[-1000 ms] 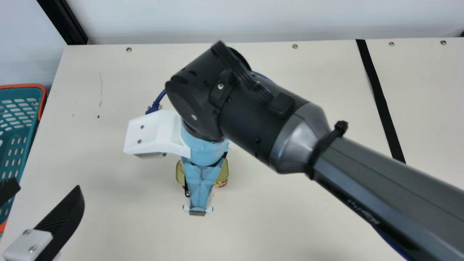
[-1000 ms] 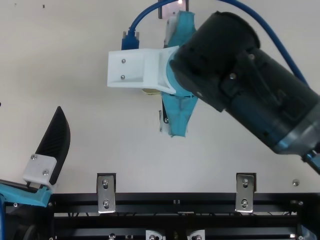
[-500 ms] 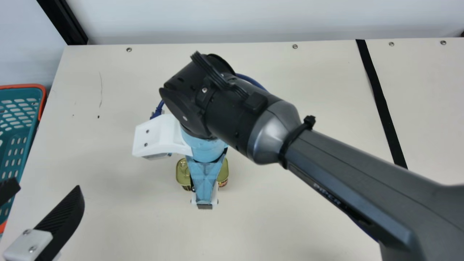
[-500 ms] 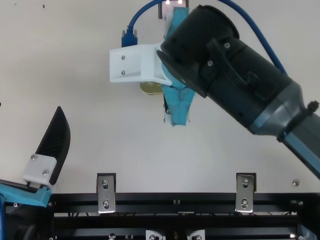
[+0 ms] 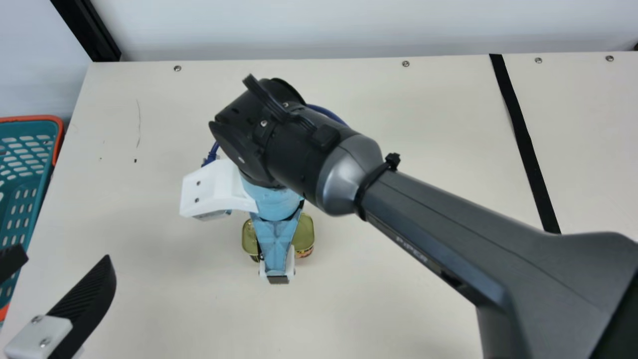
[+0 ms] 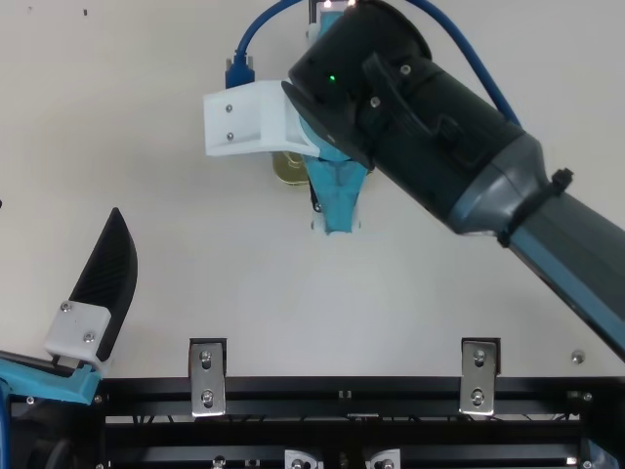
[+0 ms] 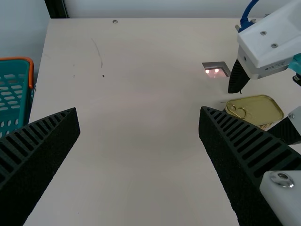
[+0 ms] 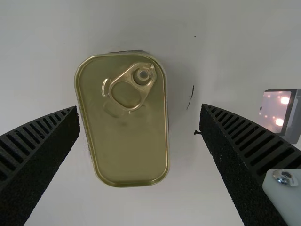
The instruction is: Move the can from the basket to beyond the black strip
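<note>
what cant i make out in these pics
- Main view: middle of the ring-pull can, behind the right gripper.
- Main view: black strip's nearer stretch, behind the right arm.
- Main view: rest of the basket, cut off by the left edge.
- Main view: what the dark speck is, too small.

Main and top views both overlook the table [image 5: 169,309]

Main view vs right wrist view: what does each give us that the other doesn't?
Main view: the teal basket with its orange rim, the black strip and the left gripper.
Right wrist view: the can's whole lid, uncovered, and a small panel reflecting lights.
Both: the can, the right gripper and part of the table.
</note>
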